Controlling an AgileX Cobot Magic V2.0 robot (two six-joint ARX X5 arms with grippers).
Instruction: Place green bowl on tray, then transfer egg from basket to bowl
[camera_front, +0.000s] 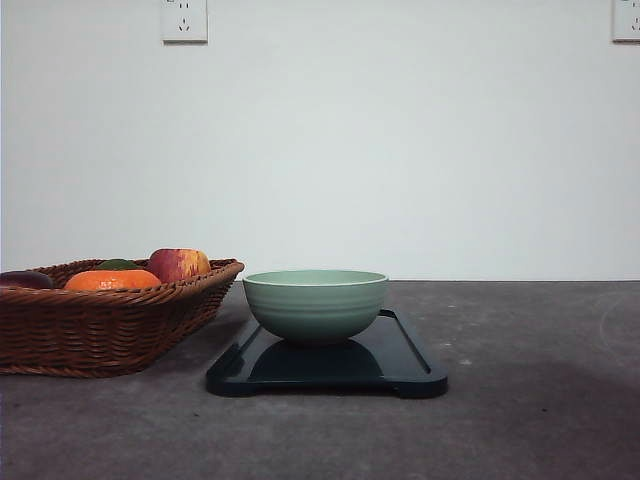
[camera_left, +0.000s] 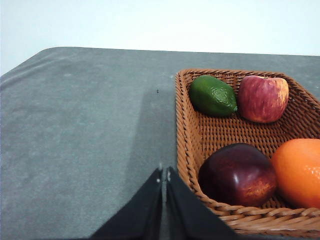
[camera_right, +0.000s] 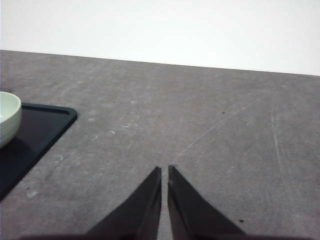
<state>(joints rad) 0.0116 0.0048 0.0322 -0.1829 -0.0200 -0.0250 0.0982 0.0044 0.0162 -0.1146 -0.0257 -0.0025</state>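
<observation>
You've got a grey worktop (camera_front: 530, 400) under everything, and the first half of the job looks done.

The wicker basket (camera_left: 192, 150) sits just beside your left pincer (camera_left: 164, 172), its braided corner almost level with the tips. The dark tray (camera_right: 47, 125) lies near your right pincer (camera_right: 164, 170), off to its inner side. The green bowl (camera_front: 315, 305) stands upright on that tray, so judge it placed.

In the basket, the orange (camera_left: 300, 172) and a dark red fruit (camera_left: 237, 175) are closest to the left pincer. An apple (camera_left: 263, 98) and a lime (camera_left: 212, 95) lie further off, against the far wall. Which of these counts as your egg I cannot tell from here, so check before you commit.

Both pincers are pressed shut, tips together, holding nothing. The left one hangs over bare worktop outside the basket rim.

Expect the egg to be light, smooth and round, and likely to squirt sideways out of a hard pinch. If the shell is real, it will crack. Open wide, come down from above, and close softly across its widest middle. Watch the neighbours too: packed fruit leaves little room for the fingers. Lower it into the bowl, don't drop it.
</observation>
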